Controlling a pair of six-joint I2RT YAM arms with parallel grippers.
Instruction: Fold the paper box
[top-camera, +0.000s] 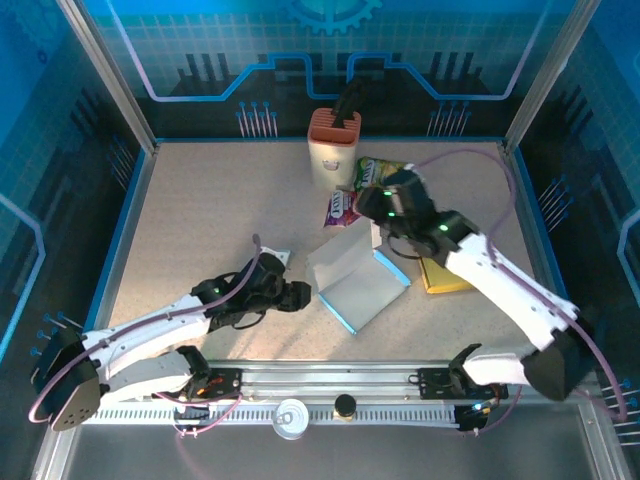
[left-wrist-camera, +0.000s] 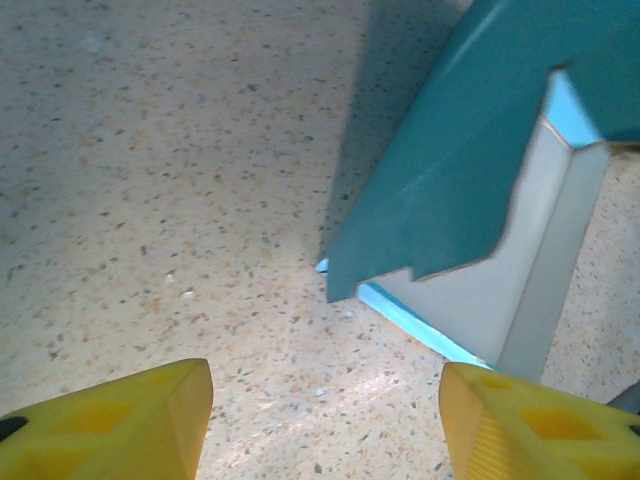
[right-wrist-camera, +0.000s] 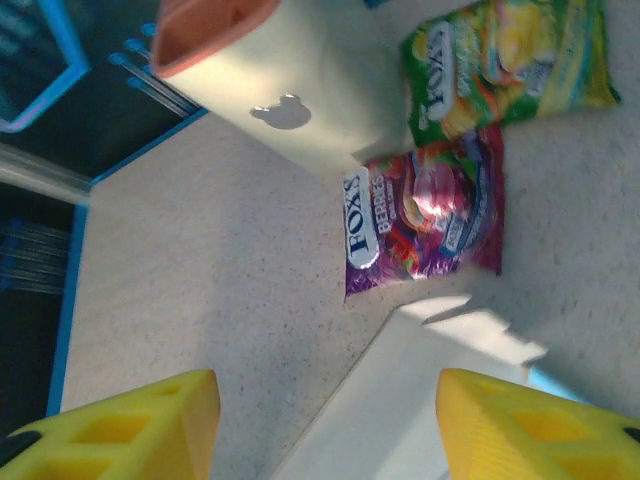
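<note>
The paper box (top-camera: 358, 282) lies partly folded in the middle of the table, pale inside with blue edges. My left gripper (top-camera: 300, 295) is above the table just left of it, open. In the left wrist view a teal flap of the paper box (left-wrist-camera: 460, 170) stands raised ahead and to the right, with bare table between the yellow fingers (left-wrist-camera: 150, 420) of the left gripper (left-wrist-camera: 325, 400). My right gripper (top-camera: 375, 205) hovers over the box's far corner. It is open (right-wrist-camera: 328, 410), and the white panel of the paper box (right-wrist-camera: 430, 400) lies below it, untouched.
A cream container with an orange top (top-camera: 333, 145) stands at the back. A green candy bag (top-camera: 380, 172) and a purple candy bag (top-camera: 340, 208) lie beside the box's far corner. A yellow item (top-camera: 445, 275) sits right of the box. A can (top-camera: 293, 417) rests on the front rail.
</note>
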